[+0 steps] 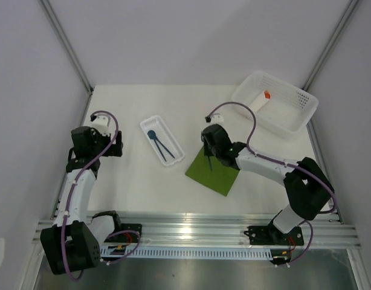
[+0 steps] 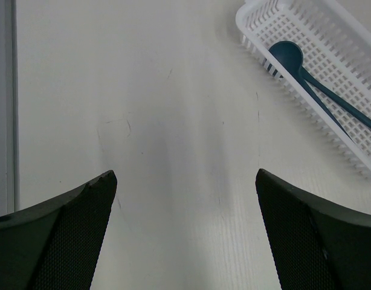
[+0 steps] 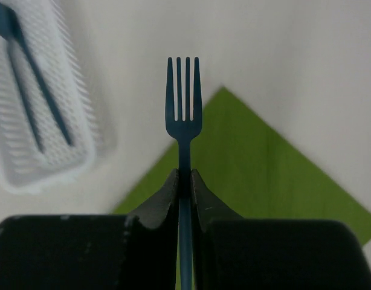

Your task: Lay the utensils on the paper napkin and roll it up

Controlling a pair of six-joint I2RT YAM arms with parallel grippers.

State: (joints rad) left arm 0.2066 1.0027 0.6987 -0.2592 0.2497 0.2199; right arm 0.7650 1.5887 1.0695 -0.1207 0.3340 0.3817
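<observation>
The olive-green paper napkin (image 1: 217,174) lies flat, right of centre. My right gripper (image 1: 208,158) hangs over its far corner, shut on the handle of the dark blue fork (image 1: 209,163). In the right wrist view the fork (image 3: 183,103) sticks out past my right gripper (image 3: 184,175), tines forward, above the napkin (image 3: 264,175). The blue spoon (image 1: 153,135) lies in the narrow white tray (image 1: 171,158), crossed by a second slim dark handle. My left gripper (image 1: 117,147) is open and empty over bare table, left of the tray. The left wrist view shows my left gripper (image 2: 185,181) and the spoon (image 2: 286,53).
A white mesh basket (image 1: 294,115) stands at the back right, holding a white piece with an orange tip (image 1: 262,99). The narrow tray (image 2: 258,27) sits up and to the right of my left fingers. Grey walls and metal rails border the table.
</observation>
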